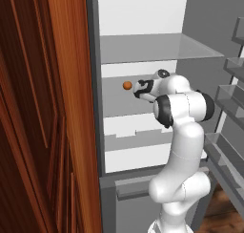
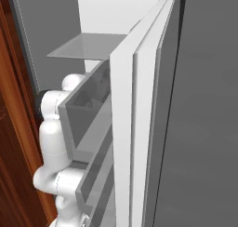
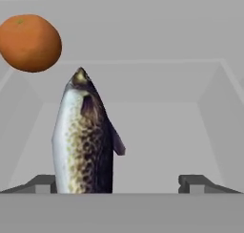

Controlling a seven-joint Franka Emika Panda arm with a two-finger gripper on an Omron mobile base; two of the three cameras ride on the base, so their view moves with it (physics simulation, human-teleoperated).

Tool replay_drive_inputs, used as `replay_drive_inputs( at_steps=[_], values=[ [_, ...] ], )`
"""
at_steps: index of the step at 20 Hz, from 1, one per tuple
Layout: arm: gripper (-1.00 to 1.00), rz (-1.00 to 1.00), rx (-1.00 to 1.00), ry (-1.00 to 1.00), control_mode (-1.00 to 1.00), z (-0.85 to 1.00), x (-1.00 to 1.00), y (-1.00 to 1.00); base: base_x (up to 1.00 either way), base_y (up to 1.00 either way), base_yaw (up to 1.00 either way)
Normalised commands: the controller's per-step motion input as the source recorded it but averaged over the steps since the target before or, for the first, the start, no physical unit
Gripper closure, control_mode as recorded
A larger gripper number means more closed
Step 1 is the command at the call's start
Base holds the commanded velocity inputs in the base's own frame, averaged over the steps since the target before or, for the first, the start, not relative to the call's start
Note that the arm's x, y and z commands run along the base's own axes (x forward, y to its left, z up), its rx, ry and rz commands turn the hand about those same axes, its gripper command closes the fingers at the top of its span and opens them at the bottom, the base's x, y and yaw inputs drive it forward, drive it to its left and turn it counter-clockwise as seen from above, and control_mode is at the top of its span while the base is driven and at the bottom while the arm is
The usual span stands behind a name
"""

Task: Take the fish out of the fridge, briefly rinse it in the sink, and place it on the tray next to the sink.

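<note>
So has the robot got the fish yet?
Not yet. The fridge is open and the pincer is open around the fish on the shelf, beside an orange. Grabbing, rinsing and putting it on the tray are left.

- fish (image 3: 83, 141): silver flank, dark speckled back, darker fin
- orange (image 3: 29, 42): plain orange
- fridge (image 1: 200, 26): grey walls, grey see-through shelves (image 1: 143, 129)
- cupboard (image 1: 47, 108): reddish wood grain
- arm (image 1: 183, 146): white, dark joints

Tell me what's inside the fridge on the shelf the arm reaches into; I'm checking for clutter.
On that fridge shelf lie the fish and an orange beyond it. The fish's tail end is hidden below the open gripper.
</note>
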Motion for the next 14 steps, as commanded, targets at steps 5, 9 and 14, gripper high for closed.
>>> replay_drive_inputs(
  at_steps=[5,9,14],
  values=[
    [-1.00,0.00,0.00,0.00,-1.00,-0.26,-0.01,0.02,0.00,0.00,0.00],
    [-1.00,0.00,0.01,0.00,-1.00,-0.09,-0.01,0.01,0.00,0.00,0.00],
    [-1.00,0.00,0.00,-0.07,-1.00,0.00,-0.29,0.00,0.00,0.00,0.00]
  ],
)
